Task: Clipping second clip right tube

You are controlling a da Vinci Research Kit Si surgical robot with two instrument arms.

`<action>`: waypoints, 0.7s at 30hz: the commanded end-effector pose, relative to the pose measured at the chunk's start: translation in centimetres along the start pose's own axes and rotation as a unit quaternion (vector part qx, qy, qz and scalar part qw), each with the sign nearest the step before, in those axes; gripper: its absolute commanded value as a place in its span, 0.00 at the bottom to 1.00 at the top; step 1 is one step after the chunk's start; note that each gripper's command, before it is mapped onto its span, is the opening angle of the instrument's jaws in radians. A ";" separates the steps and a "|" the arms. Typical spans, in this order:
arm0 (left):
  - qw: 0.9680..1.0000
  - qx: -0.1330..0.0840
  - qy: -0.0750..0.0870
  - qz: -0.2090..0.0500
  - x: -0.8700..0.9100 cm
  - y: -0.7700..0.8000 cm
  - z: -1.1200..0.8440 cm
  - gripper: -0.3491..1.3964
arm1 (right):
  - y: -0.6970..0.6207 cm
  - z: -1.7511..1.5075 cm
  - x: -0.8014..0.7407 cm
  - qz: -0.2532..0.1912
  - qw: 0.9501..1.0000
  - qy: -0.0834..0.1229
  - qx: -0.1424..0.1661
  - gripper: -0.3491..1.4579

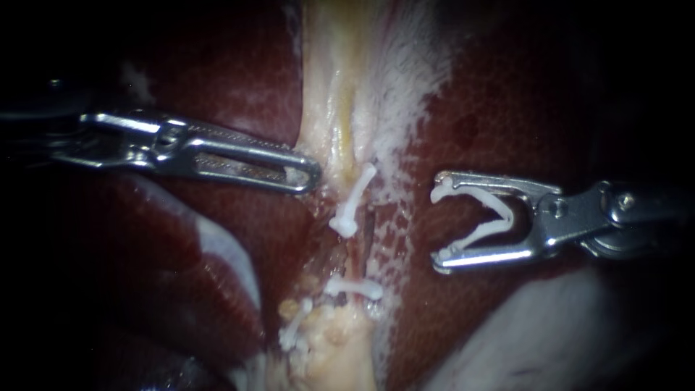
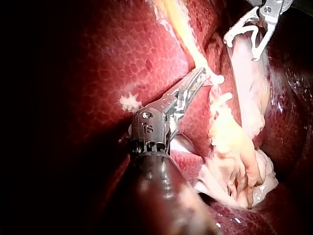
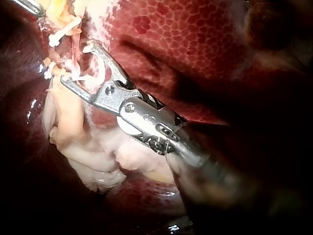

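A: Left side first?
B: Left instrument (image 1: 310, 174) in over the liver (image 1: 239, 87), jaws closed on the left edge of the pale tissue strip (image 1: 340, 108).
A: Middle?
B: Three white clips along the strip. Upper clip (image 1: 353, 203) tilted, just right of those jaws. Lower clip (image 1: 353, 288) lying crosswise. Third clip (image 1: 293, 329) lowest and furthest left. Thin dark tube (image 1: 368, 232) between upper clip and lower clip. Cannot tell if that is the right tube.
A: Right side?
B: Right instrument (image 1: 440, 226), jaws spread wide, both bearing on the open loaded clip (image 1: 507, 213) seated between them. Mouth facing the tube, apart from it, over liver.
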 end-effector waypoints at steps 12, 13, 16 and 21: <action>1.000 0.004 0.001 -0.002 -0.07 0.00 -0.11 0.00 | -0.09 0.16 -0.17 0.023 1.000 0.000 0.002 0.52; 1.000 0.006 0.002 -0.002 -0.09 0.00 -0.13 0.00 | -0.10 0.19 -0.20 0.028 1.000 0.000 0.003 0.52; 1.000 0.002 0.000 -0.006 -0.20 -0.01 -0.26 0.00 | -0.14 0.32 -0.31 0.041 0.999 0.000 0.008 0.52; 1.000 0.000 -0.001 -0.014 -0.36 -0.09 -0.44 0.00 | -0.18 0.53 -0.49 0.061 0.998 -0.001 0.013 0.52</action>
